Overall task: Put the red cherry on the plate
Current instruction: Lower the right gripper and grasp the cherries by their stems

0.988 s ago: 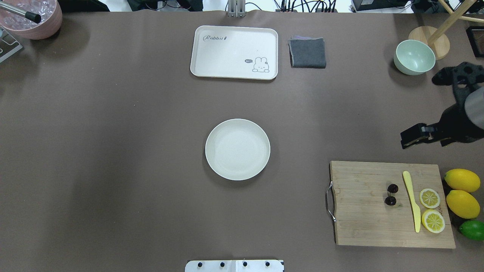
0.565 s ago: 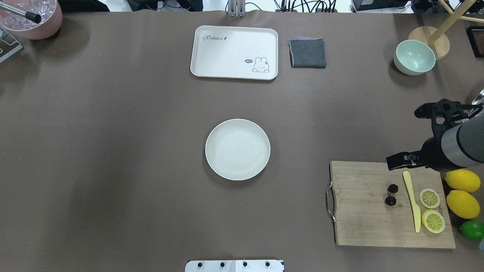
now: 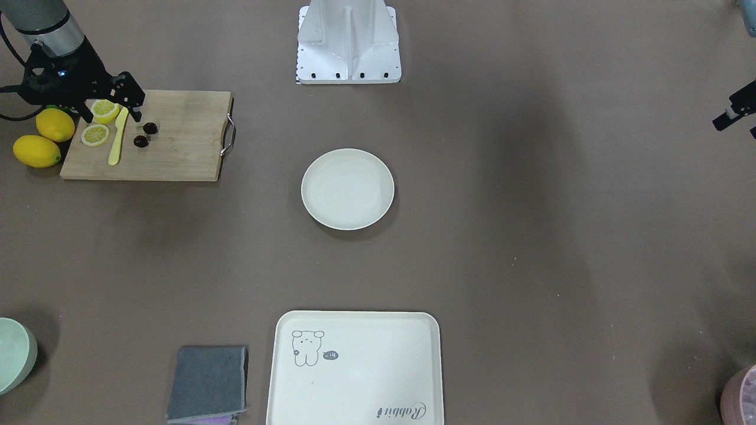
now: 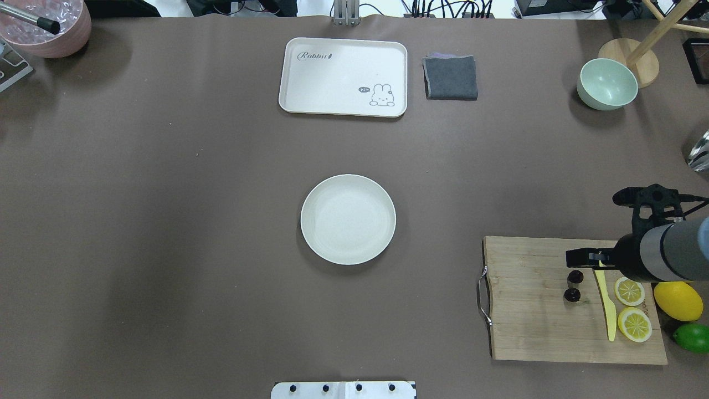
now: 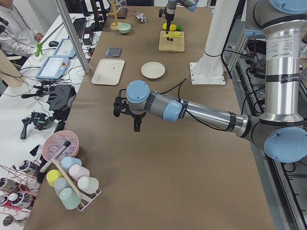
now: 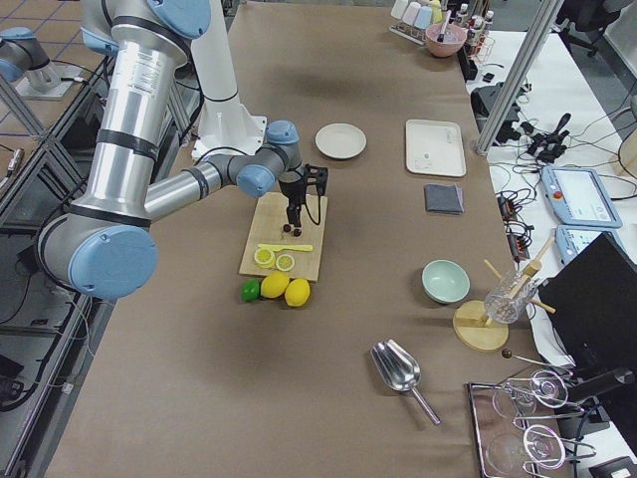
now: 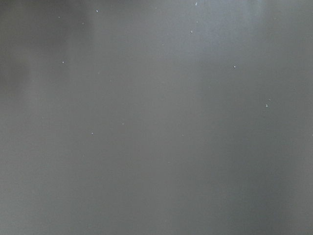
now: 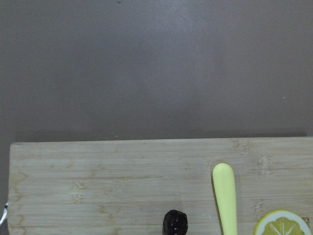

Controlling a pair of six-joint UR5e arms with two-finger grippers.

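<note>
The red cherry (image 4: pixel 575 276) is a pair of tiny dark fruits lying on a wooden cutting board (image 4: pixel 532 316) at the table's right; it also shows as the cherry (image 3: pixel 150 127) in the front view and the cherry (image 8: pixel 175 223) at the bottom of the right wrist view. My right gripper (image 4: pixel 576 259) hovers open over the board's far edge, just above the cherry and holding nothing; it is the right gripper (image 3: pixel 113 109) in the front view. The empty off-white plate (image 4: pixel 348 219) sits mid-table. My left gripper (image 3: pixel 735 112) is far off at the left end, and its jaws are unclear.
On the board lie a yellow plastic knife (image 4: pixel 607 310) and two lemon slices (image 4: pixel 629 291). A whole lemon (image 4: pixel 678 300) and a lime (image 4: pixel 692 337) sit to the board's right. At the far side stand a cream tray (image 4: pixel 343 76), a grey cloth (image 4: pixel 450 77) and a green bowl (image 4: pixel 607 84).
My right arm has swung back from beyond the board toward the robot and now sits over the board's far edge by the cherry. It now covers one whole lemon.
</note>
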